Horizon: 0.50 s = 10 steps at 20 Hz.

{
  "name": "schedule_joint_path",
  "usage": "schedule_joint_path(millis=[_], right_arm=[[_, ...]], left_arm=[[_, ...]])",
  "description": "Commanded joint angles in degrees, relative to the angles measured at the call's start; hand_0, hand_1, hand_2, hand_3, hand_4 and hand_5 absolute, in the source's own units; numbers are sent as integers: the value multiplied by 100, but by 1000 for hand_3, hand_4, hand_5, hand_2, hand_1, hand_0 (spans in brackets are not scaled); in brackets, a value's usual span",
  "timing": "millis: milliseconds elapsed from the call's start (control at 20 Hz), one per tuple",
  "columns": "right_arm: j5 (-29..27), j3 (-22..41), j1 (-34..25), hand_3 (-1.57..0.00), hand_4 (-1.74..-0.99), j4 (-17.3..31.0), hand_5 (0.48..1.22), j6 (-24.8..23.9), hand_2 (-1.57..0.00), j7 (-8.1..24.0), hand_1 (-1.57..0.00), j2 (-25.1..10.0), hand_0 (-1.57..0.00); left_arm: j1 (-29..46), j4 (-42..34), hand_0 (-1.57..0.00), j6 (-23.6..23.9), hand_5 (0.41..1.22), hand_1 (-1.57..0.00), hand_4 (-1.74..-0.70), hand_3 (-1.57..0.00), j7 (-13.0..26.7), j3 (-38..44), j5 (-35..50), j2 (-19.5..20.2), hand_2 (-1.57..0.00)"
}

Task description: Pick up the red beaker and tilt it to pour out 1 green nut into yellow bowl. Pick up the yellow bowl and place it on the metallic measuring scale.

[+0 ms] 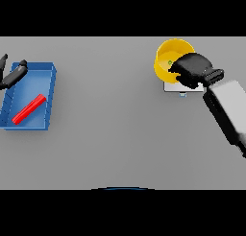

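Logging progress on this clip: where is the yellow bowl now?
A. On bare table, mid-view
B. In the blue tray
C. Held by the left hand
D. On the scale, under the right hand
D: the bowl sits on the scale at the view's upper right, with the right hand on its rim.

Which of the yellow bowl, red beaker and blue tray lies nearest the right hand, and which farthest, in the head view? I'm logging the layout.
From the right hand:
1. Round yellow bowl, under the hand, far right.
2. Flat blue tray, far left; its right wall faces the hand.
3. Red beaker, lying inside that tray, slightly farther.
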Motion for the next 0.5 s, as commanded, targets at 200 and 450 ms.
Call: schedule_joint_path(millis=[200,450], right_arm=[[109,-167,-125,-1235,-1741,913,1221,-376,-1474,-173,-1571,67,-1571],[57,-378,-331,-1349,-1741,1659,1221,-472,-1418,-351,-1571,189,-1571]], left_arm=[[-3,142,1,-42,717,1,-722,1,-49,3,-35,-19,1],[-28,10,1,2,710,1,-725,1,74,-28,-36,-2,1]])
